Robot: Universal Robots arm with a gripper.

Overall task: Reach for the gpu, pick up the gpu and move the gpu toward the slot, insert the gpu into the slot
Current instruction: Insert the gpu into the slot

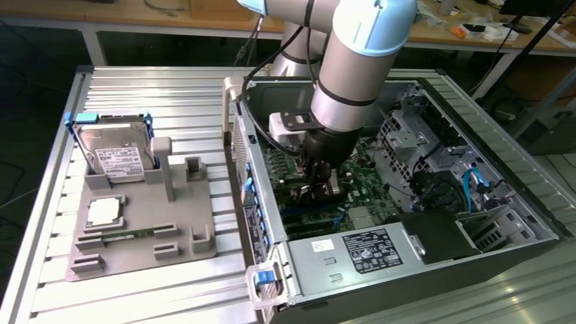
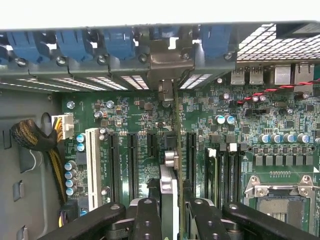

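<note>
My gripper (image 1: 322, 177) reaches down into the open computer case (image 1: 504, 202), over the green motherboard (image 1: 369, 179). In the wrist view my gripper (image 2: 172, 207) is shut on the gpu (image 2: 169, 177), with a black finger (image 2: 146, 217) on either face of the card. The card shows edge-on and stands upright on the motherboard (image 2: 125, 112), between two long black sockets. Its silver end bracket (image 2: 167, 62) sits against the case's rear wall openings. The slot lies under the card's lower edge and is hidden by it. I cannot tell how deep the card sits.
A grey fixture (image 1: 135, 236) on the exterior view's left holds a silver hard drive (image 1: 114, 154), a square chip (image 1: 105, 211) and a green memory stick (image 1: 126, 235). Inside the case are a power supply (image 1: 360, 253), a drive cage (image 1: 419, 138), a processor socket (image 2: 280, 200) and a cable bundle (image 2: 35, 137).
</note>
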